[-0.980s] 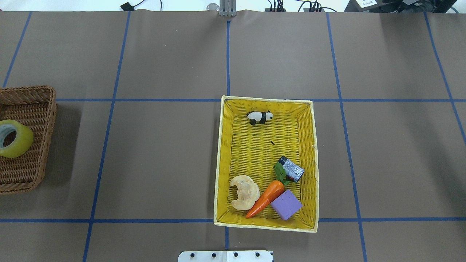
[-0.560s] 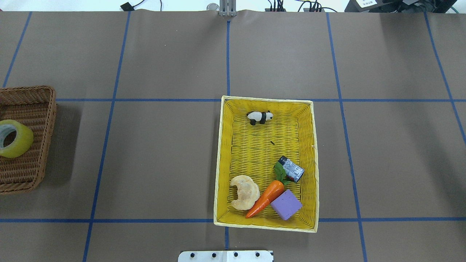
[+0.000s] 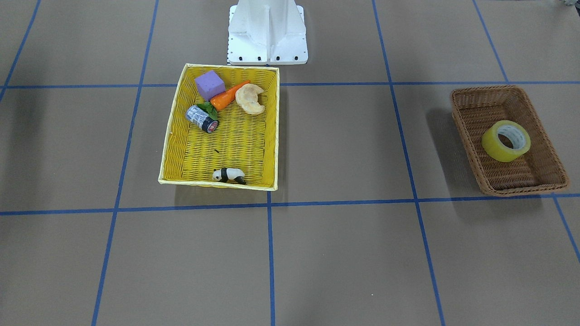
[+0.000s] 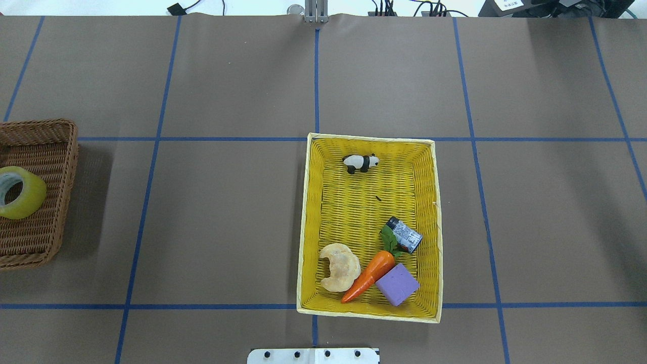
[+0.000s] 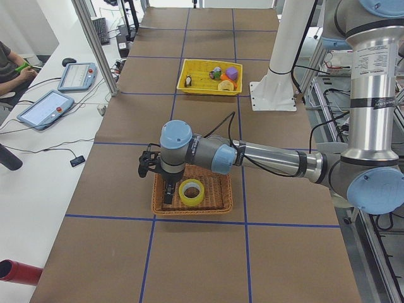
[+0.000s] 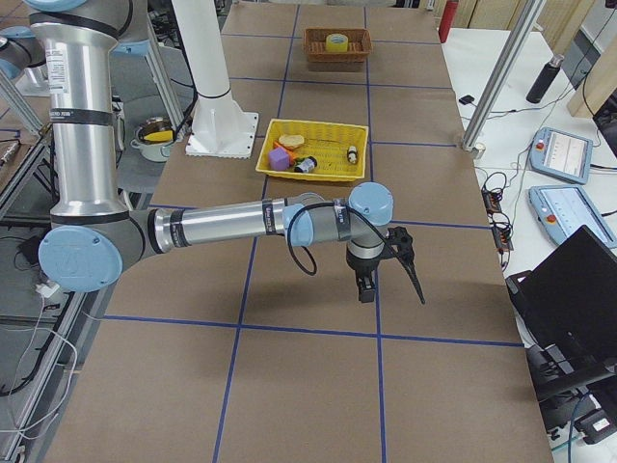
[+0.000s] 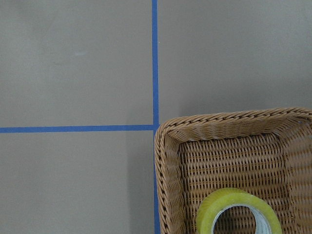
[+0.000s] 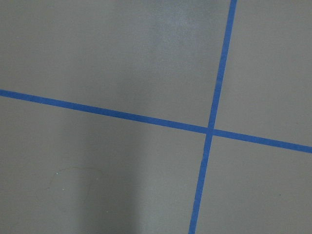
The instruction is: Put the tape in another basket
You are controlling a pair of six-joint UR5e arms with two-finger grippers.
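The tape (image 3: 491, 145), a yellowish roll with a pale core, lies inside the dark brown wicker basket (image 3: 498, 88). The overhead view shows the tape (image 4: 31, 198) and the basket (image 4: 55, 124) at the far left edge. My left gripper (image 5: 161, 183) hangs just above the basket's (image 5: 189, 210) far rim, beside the tape (image 5: 191, 201); I cannot tell whether it is open or shut. The left wrist view shows the basket's corner (image 7: 165, 161) and the top of the tape (image 7: 209, 212) below. My right gripper (image 6: 390, 289) hovers over bare table, far from the tape (image 6: 336, 41); I cannot tell its state.
A bright yellow basket (image 4: 303, 227) stands at the table's middle, holding a panda figure (image 4: 360, 163), a small dark-capped can (image 4: 404, 235), a carrot (image 4: 369, 275), a purple block (image 4: 397, 284) and a croissant (image 4: 339, 267). The robot's white base (image 3: 267, 31) stands behind it.
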